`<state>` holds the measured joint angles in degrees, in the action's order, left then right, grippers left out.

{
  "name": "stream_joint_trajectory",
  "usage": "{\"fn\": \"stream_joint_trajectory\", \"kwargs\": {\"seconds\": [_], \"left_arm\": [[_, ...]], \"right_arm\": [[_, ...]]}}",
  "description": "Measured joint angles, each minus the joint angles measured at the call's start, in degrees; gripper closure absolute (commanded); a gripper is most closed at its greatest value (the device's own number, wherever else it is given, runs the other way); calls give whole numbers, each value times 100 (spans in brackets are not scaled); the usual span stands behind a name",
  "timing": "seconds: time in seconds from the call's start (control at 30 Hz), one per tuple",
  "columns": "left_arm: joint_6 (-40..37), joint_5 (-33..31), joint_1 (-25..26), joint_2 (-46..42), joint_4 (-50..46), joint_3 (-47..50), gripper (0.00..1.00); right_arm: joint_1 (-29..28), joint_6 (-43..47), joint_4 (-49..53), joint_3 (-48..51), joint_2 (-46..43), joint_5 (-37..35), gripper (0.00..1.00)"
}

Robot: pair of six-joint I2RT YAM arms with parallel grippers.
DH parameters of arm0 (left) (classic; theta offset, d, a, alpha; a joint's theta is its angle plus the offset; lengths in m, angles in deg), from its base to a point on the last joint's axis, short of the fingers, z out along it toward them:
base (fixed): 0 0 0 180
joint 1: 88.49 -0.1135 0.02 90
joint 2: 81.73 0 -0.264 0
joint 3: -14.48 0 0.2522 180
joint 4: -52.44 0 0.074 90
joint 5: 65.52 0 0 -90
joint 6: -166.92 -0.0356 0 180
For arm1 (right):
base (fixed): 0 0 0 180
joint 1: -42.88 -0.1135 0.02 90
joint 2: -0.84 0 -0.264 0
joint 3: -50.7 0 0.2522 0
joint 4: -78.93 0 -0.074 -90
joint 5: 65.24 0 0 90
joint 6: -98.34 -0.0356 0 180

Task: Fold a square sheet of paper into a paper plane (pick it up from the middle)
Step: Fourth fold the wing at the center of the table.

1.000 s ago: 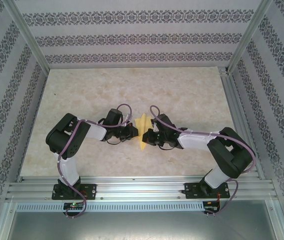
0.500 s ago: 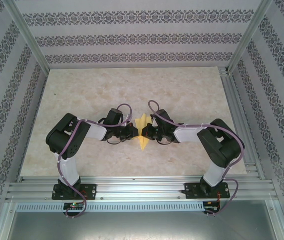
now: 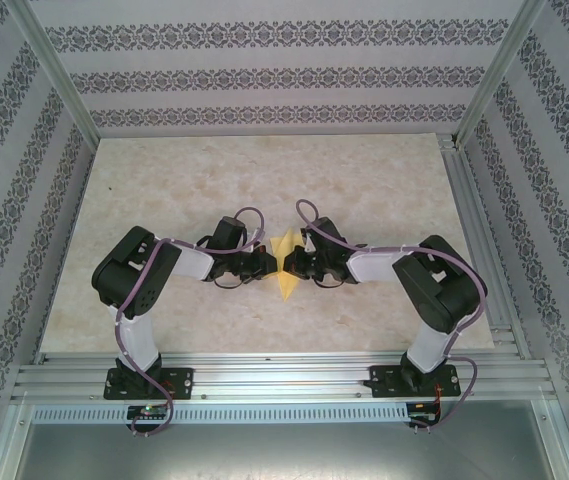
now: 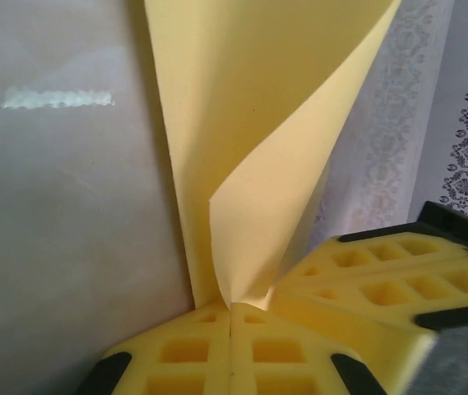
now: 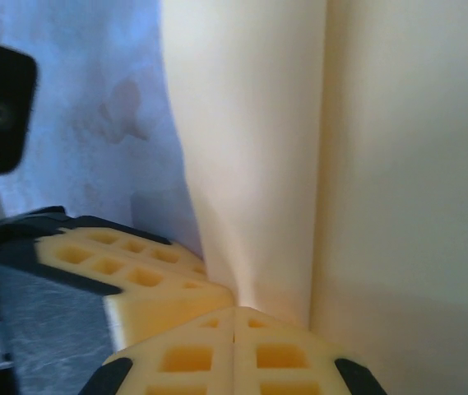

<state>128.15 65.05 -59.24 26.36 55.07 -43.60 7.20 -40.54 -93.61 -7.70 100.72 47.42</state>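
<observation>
Top external | left end effector [image 3: 268, 264] and right end effector [image 3: 297, 265] both clamped on paper plane [image 3: 285, 286]

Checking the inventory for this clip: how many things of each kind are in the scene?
Sheets of yellow paper: 1
Robot arms: 2, left arm and right arm
Total: 3

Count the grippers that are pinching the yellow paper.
2. The left gripper clamps the paper from its left side. The right gripper clamps it from its right side, the two sets of fingertips almost meeting.
</observation>
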Motion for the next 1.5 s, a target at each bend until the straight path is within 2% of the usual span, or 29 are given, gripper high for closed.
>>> {"fn": "stream_joint_trajectory", "kwargs": {"seconds": [0.23,0.6,1.13,1.37,1.5], "left_arm": [[0,-11,0,-2,-4,0,100],[0,-22,2,-4,-68,-24,100],[-2,-33,2,-4,-127,-50,100],[-2,-33,4,-4,-131,-52,100],[-2,-33,4,-4,-133,-55,100]], "right_arm": [[245,144,46,-378,-57,57,97],[354,216,-15,-595,769,190,97],[651,361,326,-1287,605,295,97],[658,363,339,-1397,1215,236,97],[723,365,323,-1403,1279,170,97]]}}
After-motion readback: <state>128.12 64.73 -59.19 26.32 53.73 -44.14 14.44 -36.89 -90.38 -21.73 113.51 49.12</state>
